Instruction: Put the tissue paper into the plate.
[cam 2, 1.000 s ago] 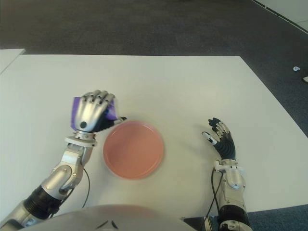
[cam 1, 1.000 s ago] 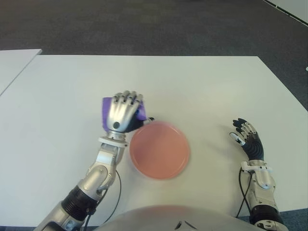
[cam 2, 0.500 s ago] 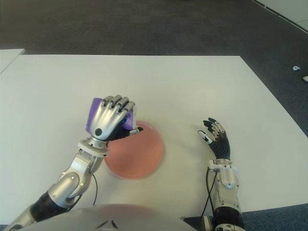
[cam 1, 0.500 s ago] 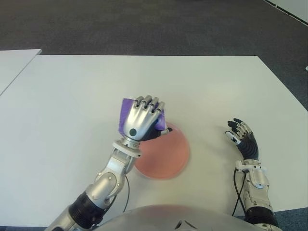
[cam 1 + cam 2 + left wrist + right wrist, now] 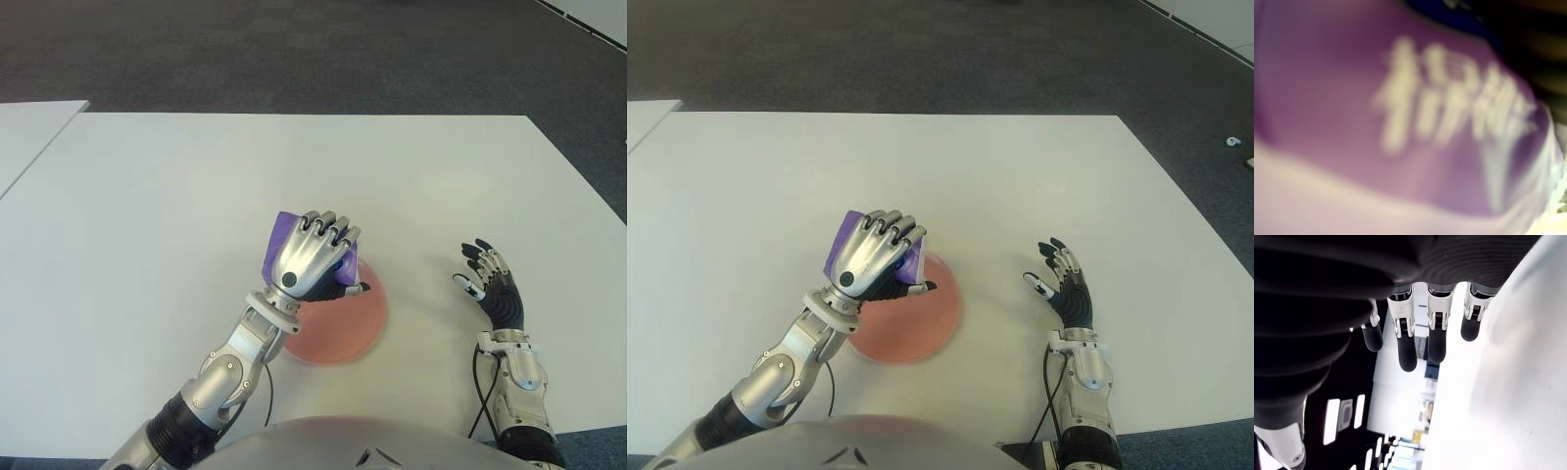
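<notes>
My left hand (image 5: 312,255) is shut on a purple tissue packet (image 5: 283,235) with white lettering, which fills the left wrist view as the packet (image 5: 1400,122). The hand holds it above the left part of the pink plate (image 5: 358,323), which lies on the white table (image 5: 147,215). Most of the packet is hidden under my fingers in the eye views. My right hand (image 5: 490,284) is to the right of the plate, its fingers (image 5: 1405,347) spread and holding nothing.
A second white table (image 5: 29,127) stands at the far left, separated by a narrow gap. Dark carpet (image 5: 294,49) lies beyond the far edge of the table. My grey torso (image 5: 362,446) shows at the near edge.
My left hand carried the purple packet rightward from beside the plate's left rim to over the plate. My right hand lifted slightly and shifted a little toward the plate.
</notes>
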{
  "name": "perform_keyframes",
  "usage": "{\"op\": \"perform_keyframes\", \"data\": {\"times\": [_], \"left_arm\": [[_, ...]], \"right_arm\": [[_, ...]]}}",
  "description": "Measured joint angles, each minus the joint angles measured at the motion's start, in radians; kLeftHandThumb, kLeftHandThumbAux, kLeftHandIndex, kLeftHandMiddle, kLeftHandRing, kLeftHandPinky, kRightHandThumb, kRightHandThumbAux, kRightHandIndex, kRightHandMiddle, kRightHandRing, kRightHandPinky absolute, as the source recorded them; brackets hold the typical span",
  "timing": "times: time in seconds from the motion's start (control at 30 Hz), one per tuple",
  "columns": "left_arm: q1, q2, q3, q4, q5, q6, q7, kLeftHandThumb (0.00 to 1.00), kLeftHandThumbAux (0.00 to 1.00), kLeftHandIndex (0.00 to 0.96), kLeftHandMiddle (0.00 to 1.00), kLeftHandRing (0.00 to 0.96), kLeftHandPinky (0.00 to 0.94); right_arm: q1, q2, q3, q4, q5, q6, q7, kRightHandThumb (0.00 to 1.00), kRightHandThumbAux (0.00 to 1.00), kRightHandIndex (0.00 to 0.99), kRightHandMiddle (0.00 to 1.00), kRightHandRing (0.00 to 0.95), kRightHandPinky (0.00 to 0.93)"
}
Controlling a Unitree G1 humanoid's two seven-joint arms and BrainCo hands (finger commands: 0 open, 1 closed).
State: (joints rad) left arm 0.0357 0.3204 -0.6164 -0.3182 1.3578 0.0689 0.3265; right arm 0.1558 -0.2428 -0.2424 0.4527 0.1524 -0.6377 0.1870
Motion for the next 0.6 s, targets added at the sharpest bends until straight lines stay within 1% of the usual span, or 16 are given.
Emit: {"op": "perform_keyframes", "data": {"times": [0.13, 0.3, 0.4, 0.53, 0.6], "left_arm": [[0.003, 0.013, -0.003, 0.002, -0.004, -0.036, -0.021, 0.856, 0.662, 0.406, 0.545, 0.841, 0.859], [0.006, 0.016, -0.010, 0.013, -0.003, -0.060, -0.027, 0.856, 0.663, 0.405, 0.547, 0.840, 0.861], [0.006, 0.013, -0.016, 0.027, -0.003, -0.069, -0.027, 0.855, 0.663, 0.405, 0.548, 0.840, 0.861], [0.006, 0.003, -0.021, 0.043, -0.008, -0.079, -0.026, 0.855, 0.663, 0.406, 0.549, 0.842, 0.854], [0.006, -0.002, -0.022, 0.049, -0.014, -0.086, -0.026, 0.855, 0.663, 0.406, 0.550, 0.843, 0.852]], "right_arm": [[0.001, 0.004, -0.005, 0.002, 0.014, -0.027, 0.013, 0.130, 0.709, 0.106, 0.205, 0.141, 0.096], [0.001, 0.006, -0.010, 0.004, 0.031, -0.034, 0.026, 0.112, 0.732, 0.102, 0.198, 0.135, 0.097], [0.004, 0.006, -0.011, 0.001, 0.044, -0.032, 0.040, 0.102, 0.736, 0.098, 0.191, 0.130, 0.096], [0.010, 0.009, -0.007, -0.008, 0.073, -0.012, 0.077, 0.088, 0.742, 0.092, 0.180, 0.125, 0.103], [0.015, 0.010, -0.005, -0.011, 0.091, 0.003, 0.105, 0.104, 0.748, 0.095, 0.185, 0.133, 0.117]]}}
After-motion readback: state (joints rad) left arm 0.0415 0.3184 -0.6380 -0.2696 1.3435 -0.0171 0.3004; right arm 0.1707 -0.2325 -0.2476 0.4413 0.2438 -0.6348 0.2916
